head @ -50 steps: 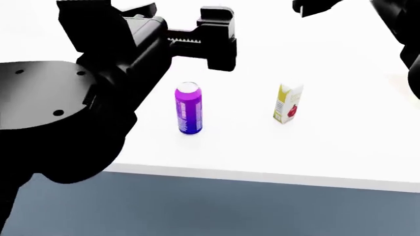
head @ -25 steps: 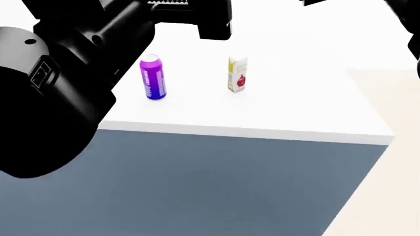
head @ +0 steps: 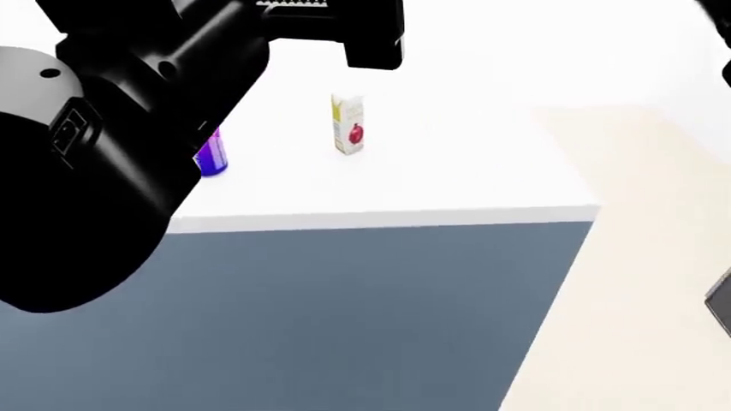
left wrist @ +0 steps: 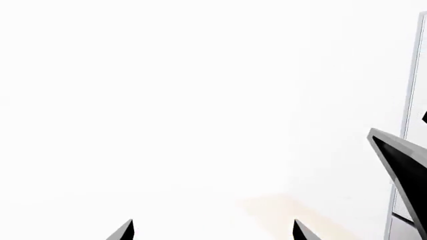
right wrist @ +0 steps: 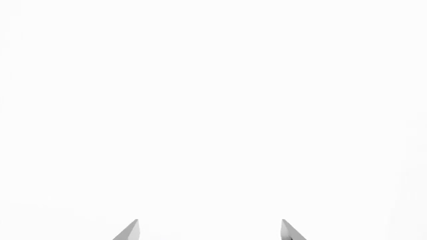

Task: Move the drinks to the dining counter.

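the dining counter (head: 457,184) is seen with a plain white top and a dark blue-grey front. the juice carton (head: 347,124) is coloured yellow and white, with a red fruit printed on its face. the can (head: 211,152) is shown in purple, shading to blue at its base. the left arm (head: 126,128) is rendered in black. the floor (head: 651,257) is given a pale beige tone.
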`<state>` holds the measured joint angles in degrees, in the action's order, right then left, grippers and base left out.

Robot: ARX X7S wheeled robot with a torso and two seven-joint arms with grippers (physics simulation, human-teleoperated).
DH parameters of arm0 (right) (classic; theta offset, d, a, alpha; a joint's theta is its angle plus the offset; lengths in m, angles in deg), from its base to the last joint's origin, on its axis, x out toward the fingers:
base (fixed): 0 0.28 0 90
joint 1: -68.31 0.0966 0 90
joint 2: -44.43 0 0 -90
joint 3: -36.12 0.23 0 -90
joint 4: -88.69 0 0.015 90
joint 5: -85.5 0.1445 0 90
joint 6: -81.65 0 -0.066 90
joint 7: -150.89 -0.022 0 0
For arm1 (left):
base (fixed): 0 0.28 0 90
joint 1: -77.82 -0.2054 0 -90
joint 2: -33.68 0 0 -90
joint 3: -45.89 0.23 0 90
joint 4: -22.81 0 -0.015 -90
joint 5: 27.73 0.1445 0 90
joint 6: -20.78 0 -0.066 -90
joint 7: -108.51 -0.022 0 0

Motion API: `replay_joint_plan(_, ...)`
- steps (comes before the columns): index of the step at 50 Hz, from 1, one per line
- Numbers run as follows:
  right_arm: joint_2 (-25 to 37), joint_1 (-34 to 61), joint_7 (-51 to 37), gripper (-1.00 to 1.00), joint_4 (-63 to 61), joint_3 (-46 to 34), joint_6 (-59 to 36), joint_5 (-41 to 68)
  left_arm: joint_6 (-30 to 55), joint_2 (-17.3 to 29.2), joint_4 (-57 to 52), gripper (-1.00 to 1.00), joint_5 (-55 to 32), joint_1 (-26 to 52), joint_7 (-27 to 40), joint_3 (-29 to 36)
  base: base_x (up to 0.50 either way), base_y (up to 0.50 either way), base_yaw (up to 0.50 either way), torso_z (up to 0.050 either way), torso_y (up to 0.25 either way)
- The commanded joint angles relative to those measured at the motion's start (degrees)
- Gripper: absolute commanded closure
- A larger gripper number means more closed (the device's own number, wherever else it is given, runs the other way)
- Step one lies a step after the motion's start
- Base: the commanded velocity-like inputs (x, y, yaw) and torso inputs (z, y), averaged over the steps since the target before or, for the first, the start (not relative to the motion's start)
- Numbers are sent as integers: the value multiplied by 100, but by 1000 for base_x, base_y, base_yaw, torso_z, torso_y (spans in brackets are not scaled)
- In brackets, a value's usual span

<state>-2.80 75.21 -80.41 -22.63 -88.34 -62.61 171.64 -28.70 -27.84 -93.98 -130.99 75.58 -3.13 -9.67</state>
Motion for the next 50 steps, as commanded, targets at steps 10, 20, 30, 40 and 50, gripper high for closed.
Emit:
replay_joint_plan(10, -12, -30, 37, -100, -2, 14, 59, 5, -33, 18, 1, -100, -17, 23, 4, 2, -6, -75, -500, 0, 0)
replay_joint_plan(20, -19, -13, 41, -100, 12, 2, 50, 7, -45, 32, -3, -100, -50, 61, 20, -5, -10, -74, -500, 0, 0)
replay_joint_plan(30, -32, -14, 26, -100, 22, -6, 50, 25, -50, 53, 29, -100, -42, 91, 19, -4, -15, -73, -500, 0, 0)
replay_joint_plan(40, -30, -5, 15, -100, 19, -7, 50, 34, -63, 62, 20, -100, -49, 101, 23, -1, -19, -71, -500, 0, 0)
replay_joint_plan(50, -25, -3, -5, -100, 0, -15, 38, 59, -77, 68, -5, -100, -75, 114, 45, 2, -23, -70, -500, 0, 0)
